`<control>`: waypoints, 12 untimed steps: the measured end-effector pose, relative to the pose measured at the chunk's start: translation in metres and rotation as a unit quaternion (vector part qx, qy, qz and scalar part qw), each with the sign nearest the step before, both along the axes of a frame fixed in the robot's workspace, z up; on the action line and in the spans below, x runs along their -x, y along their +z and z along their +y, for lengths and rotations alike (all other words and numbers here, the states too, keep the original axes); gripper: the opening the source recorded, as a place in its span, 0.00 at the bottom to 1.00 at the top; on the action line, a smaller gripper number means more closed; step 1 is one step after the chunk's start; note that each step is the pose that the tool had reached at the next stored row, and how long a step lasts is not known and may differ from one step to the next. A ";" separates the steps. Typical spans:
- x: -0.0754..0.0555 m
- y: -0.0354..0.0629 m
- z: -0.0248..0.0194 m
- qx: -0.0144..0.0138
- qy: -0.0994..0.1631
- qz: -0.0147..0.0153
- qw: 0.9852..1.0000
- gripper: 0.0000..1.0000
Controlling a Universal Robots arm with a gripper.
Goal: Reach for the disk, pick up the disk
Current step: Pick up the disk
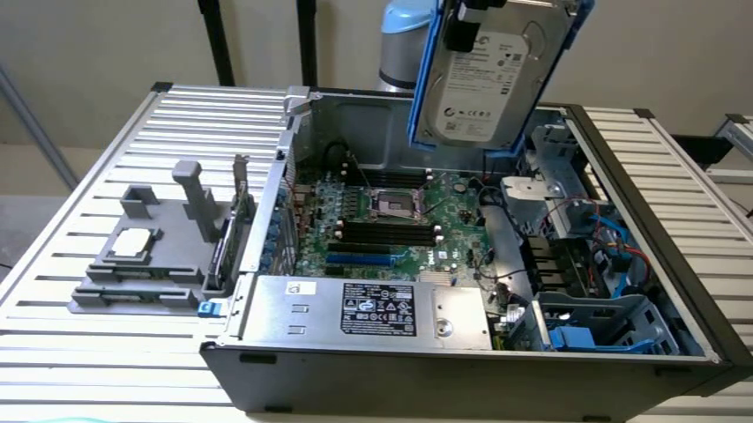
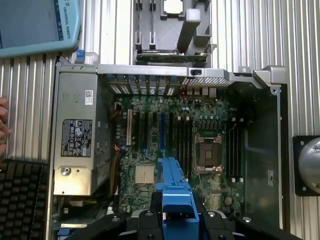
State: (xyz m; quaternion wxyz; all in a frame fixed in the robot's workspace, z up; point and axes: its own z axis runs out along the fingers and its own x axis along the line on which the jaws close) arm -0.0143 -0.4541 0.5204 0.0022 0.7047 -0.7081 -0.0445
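1. Disk [image 1: 485, 77] is already up in the air, hanging label-out above the open PC case [image 1: 659, 264], over the motherboard [image 1: 389, 220]. Gripper [image 2: 172, 212] is clamped on its blue carrier frame.
2. Risk imo: it's held by the plastic edge only, so a slip or swing drops the drive straight onto the board or RAM.
3. Wrist view adds stuff the exterior view lacks: a teach pendant [image 2: 37, 25], a keyboard [image 2: 22, 200] and a person's hand [image 2: 4, 125] beside the case. Exterior view gives the drive's label.

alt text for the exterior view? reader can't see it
The disk, a silver drive in a blue frame, hangs label-out, lifted above an open computer case on a slatted metal table. A grey tray holding a small chip sits at the exterior view's left.
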 end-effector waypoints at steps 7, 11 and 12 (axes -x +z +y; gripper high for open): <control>-0.022 0.0001 -0.0076 -0.017 0.000 0.000 1.000 0.33; -0.034 0.0001 -0.0152 -0.020 0.000 0.000 1.000 0.33; -0.036 0.0002 -0.0183 -0.020 0.000 0.000 1.000 0.33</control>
